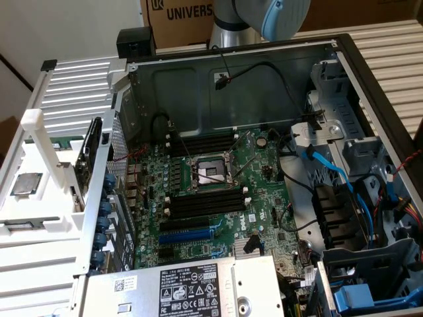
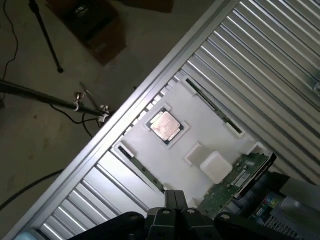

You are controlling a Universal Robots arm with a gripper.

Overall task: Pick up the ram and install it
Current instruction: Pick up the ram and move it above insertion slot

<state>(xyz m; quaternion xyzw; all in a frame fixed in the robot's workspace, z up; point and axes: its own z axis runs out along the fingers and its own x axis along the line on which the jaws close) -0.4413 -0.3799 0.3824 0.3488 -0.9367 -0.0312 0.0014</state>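
Below the gripper (image 2: 172, 212), well apart from it, sits the white tray (image 2: 197, 134). The ram (image 2: 141, 169) lies edge-up in a groove beside the processor chip (image 2: 166, 126). The jaws are pressed together, holding nothing. A good pick calls for spreading them, lining up along the stick and descending squarely. The arm (image 1: 271, 16) hangs high, wrist tilted down.

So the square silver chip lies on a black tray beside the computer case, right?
Not quite. The tray is white, not black, as the wrist view shows; the square silver chip lies on it, beside the computer case.
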